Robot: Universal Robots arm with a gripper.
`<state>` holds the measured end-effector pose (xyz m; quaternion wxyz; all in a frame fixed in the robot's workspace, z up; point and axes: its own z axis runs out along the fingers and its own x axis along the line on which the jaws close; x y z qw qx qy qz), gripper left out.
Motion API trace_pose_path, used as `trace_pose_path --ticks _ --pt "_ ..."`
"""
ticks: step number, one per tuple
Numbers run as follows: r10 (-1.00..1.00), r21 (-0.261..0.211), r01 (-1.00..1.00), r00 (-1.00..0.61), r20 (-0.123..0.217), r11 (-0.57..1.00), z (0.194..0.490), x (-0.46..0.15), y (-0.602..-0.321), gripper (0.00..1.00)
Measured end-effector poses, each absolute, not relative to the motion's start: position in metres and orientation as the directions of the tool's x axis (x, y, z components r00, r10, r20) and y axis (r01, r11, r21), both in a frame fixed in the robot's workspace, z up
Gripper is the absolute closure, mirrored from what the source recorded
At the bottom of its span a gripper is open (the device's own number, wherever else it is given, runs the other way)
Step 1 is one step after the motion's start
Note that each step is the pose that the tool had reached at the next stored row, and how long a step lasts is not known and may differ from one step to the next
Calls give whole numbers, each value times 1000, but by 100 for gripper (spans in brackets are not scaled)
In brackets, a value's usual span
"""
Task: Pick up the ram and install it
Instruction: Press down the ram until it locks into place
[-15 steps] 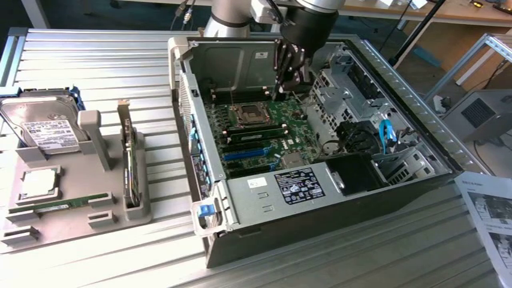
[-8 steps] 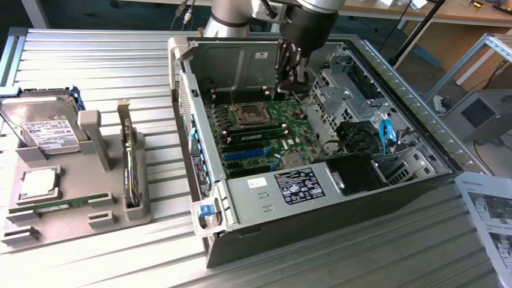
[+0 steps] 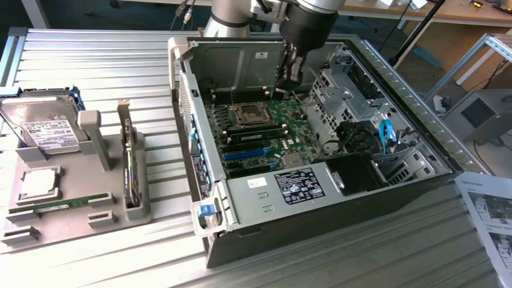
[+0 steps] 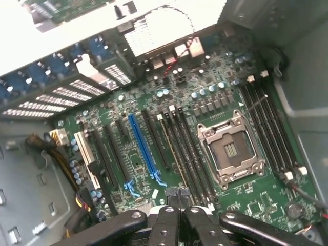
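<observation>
Ribbed metal table carries everything in the exterior view, with a printed sheet at its right edge. An open PC case lies on it, side panel off, and the motherboard faces up inside. On the exterior view's left sits a grey tray. It holds a hard drive, a silver chip and a green stick standing on edge (the unused twin).

The arm reaches down into the case from the far side. Its gripper hangs just over the far end of the board, beyond the empty socket, with fingers pressed together and nothing between them. In the wrist view the gripper shows above the ends of the long black slots.

The ram stands edge-up in a slot just beside the socket. The wrist view shows it as a thin line among the black slots, next to a blue slot.
</observation>
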<state>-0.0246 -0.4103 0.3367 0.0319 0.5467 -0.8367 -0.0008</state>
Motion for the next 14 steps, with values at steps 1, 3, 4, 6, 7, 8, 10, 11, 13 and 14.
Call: trace_pose_path --ticks 1,3,4,6,7,8,10,11,13,14 --pt "-909 36 -908 -414 53 416 337 -25 -410 89" --pt "-895 36 -895 -443 53 445 337 -25 -410 89" --pt "-890 36 -890 -453 53 455 337 -25 -410 89" --pt "-882 36 -882 -468 52 470 337 -25 -410 89" --pt "-878 36 -878 -475 53 477 337 -25 -410 89" --pt "-875 36 -875 -482 53 484 337 -25 -410 89" --pt "-866 36 -866 -496 52 498 337 -25 -410 89" --pt "-855 36 -855 -516 53 518 337 -25 -410 89" --pt "-832 36 -832 -552 53 554 337 -25 -410 89" --pt "-817 36 -816 -574 52 576 337 -25 -410 89"
